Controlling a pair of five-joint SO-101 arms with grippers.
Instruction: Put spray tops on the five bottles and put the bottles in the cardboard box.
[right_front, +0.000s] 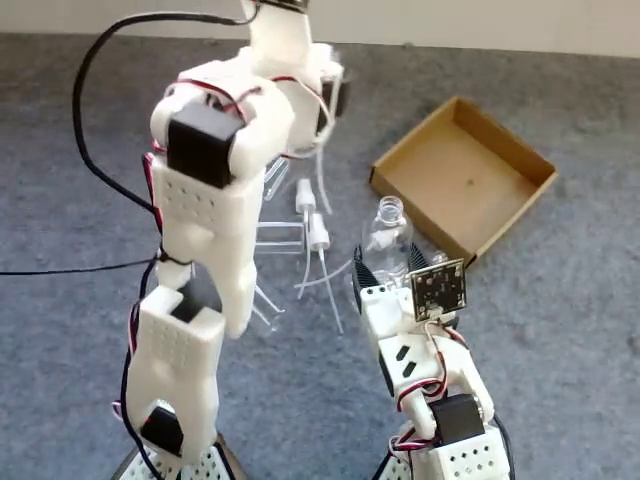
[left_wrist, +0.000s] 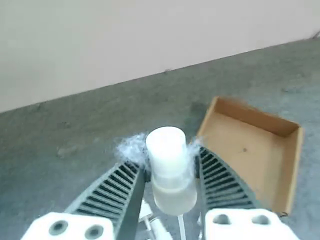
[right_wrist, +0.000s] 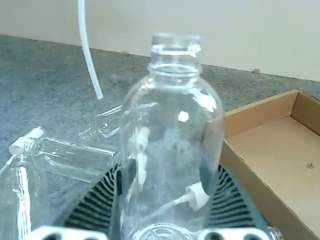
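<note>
— Bottle (right_front: 388, 232) first, from the overhead camera: where is it?
— Upright and open-necked. The right gripper (right_front: 388, 262) clamps it low on the body, near the cardboard box (right_front: 460, 170). Loose spray tops (right_front: 318, 232) lie close by on the grey table (right_front: 560, 350).
— Left wrist camera?
— The left gripper (left_wrist: 169, 167) is closed on a spray top (left_wrist: 166, 145), pinching its white head. Its dip tube (left_wrist: 181, 227) hangs below, and the box sits beyond.
— Right wrist camera?
— The bottle's neck (right_wrist: 175, 47) stands bare, with the jaws pressing both sides of the lower body. The hanging tube's end (right_wrist: 90, 60) is off to one side, apart from the neck. Other bottles (right_wrist: 75, 155) lie on the table behind.
— How will they handle?
— My guess is the bottle is light, stiff and slick. I can't tell whether it's glass or plastic, so hold the body firmly but not hard. The top is light and its tube is thin and bendy. Grip the rigid head and guide the tube tip into the neck first.
</note>
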